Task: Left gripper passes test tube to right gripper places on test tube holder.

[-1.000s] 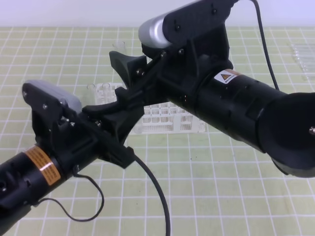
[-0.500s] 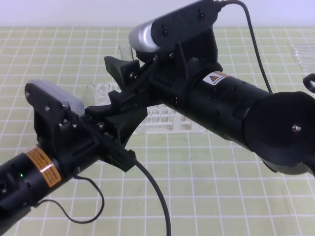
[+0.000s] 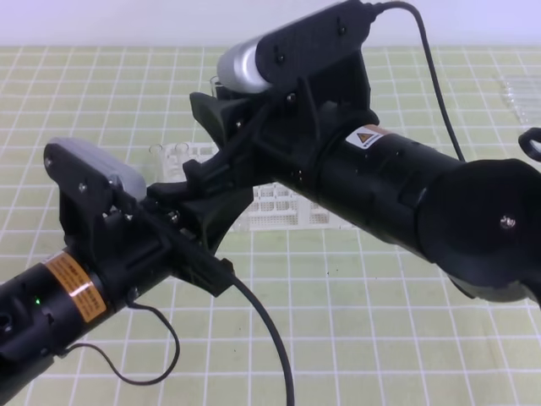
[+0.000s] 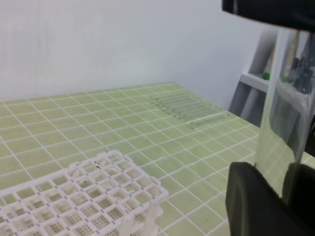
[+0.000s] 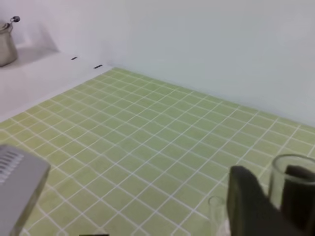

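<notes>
**Both grippers on the tube at mid-handover**

Left gripper (image 3: 196, 188) first, nearest you: in its wrist view you can see the black fingers (image 4: 256, 206) clamped around the lower part of the test tube (image 4: 285, 118), which stands upright between them. Just beyond it, the right gripper (image 3: 221, 114) reaches across from the right and sits above the left one; its wrist view shows the tube's open rim between its fingers (image 5: 248, 201), so it looks closed on the upper end, though how firmly you cannot tell.

Treat that tube as light, stiff, slick and breakable. Hold it near the top with gentle pressure, and keep it vertical.

Farther back, the white test tube holder (image 3: 283, 207) waits on the green grid mat (image 3: 380, 321), and spare tubes (image 4: 189, 105) lie at the far right.
</notes>
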You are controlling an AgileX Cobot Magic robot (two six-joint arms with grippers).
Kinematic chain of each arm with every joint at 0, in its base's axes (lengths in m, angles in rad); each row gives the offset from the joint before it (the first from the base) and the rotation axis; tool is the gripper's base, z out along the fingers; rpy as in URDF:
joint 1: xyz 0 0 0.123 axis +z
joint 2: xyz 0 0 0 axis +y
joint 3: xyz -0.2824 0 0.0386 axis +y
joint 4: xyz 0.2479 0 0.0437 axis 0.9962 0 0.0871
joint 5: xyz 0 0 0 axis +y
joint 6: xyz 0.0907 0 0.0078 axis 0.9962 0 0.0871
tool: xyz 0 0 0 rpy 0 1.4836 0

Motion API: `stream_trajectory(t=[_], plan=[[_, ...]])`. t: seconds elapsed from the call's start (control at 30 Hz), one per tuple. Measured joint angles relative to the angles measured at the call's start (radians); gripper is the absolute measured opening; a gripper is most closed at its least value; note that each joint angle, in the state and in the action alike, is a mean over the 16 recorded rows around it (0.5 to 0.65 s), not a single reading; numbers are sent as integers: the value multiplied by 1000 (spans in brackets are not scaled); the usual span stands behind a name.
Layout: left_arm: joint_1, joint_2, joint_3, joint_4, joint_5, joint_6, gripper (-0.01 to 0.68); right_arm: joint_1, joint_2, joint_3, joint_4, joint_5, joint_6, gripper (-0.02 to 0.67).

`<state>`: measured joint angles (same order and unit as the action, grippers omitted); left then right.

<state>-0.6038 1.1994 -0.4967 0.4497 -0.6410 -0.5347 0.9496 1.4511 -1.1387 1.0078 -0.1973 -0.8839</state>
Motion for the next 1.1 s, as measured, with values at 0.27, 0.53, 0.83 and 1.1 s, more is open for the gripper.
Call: stream_trajectory(t=[0.27,0.53,0.83,1.1], plan=[[1,0,1,12,-23,2,6,0,-1,-1,-1,10,-3,10],[2,1,2,33,-52,14,20,0,-2,-3,-1,15,-4,9],[2,-1,2,46,-57,17,44,0,-4,-3,0,11,-30,9],[2,-73,2,73,73,-29,37,-6,-40,0,7,4,-76,9]])
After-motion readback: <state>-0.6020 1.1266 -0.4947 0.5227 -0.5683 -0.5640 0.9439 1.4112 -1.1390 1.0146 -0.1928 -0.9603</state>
